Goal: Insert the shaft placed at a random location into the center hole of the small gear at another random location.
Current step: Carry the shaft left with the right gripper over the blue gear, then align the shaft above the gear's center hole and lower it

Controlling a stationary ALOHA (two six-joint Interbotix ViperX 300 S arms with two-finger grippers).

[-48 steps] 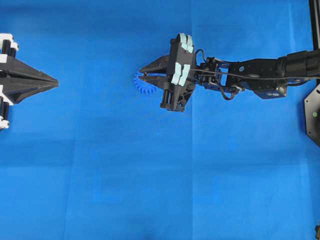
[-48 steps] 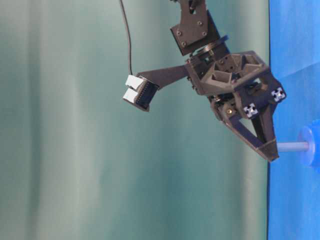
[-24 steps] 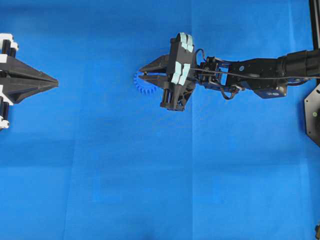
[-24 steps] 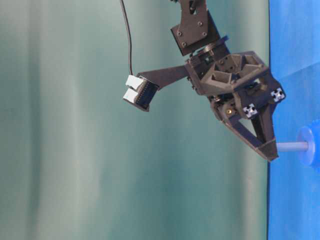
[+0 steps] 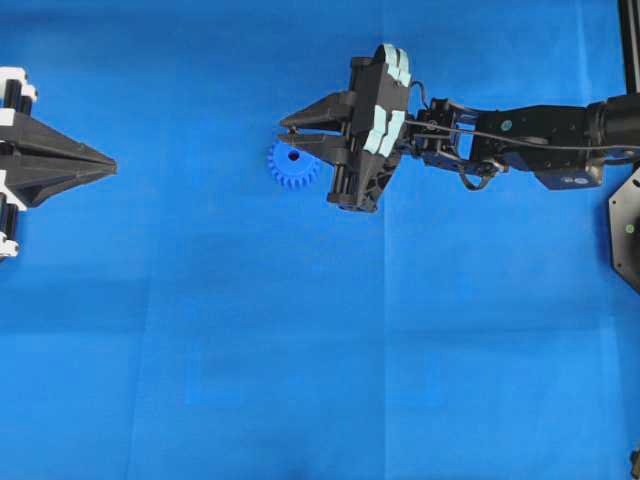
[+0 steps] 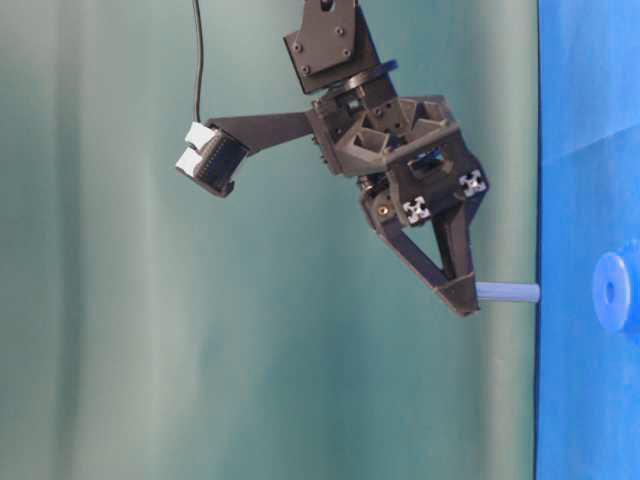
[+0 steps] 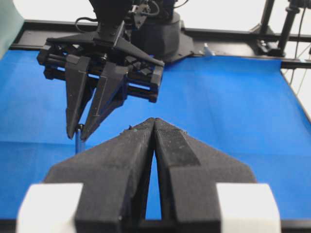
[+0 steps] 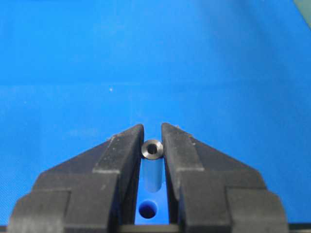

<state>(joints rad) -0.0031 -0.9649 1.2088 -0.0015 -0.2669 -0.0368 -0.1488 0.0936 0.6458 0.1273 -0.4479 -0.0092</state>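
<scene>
The small gear [image 5: 293, 170], bright blue, lies flat on the blue table; its center hole [image 5: 293, 155] is open and empty. My right gripper [image 5: 284, 130] is shut on the shaft [image 6: 507, 292], holding it upright above the gear. In the table-level view the shaft's free end points at the gear [image 6: 615, 292] with a clear gap between them. In the right wrist view the shaft [image 8: 152, 149] sits between the fingertips, and the center hole [image 8: 147, 210] shows below it. My left gripper [image 5: 108, 161] is shut and empty at the far left.
The blue cloth [image 5: 300, 350] covers the whole table. The left wrist view shows the right gripper [image 7: 79, 132] with the shaft [image 7: 77, 141] ahead and to the left of my left gripper [image 7: 154, 121].
My right gripper has lifted away from the gear with the shaft. The shaft's end was at the gear's hub before and now hangs apart from it. The left arm has not moved.
</scene>
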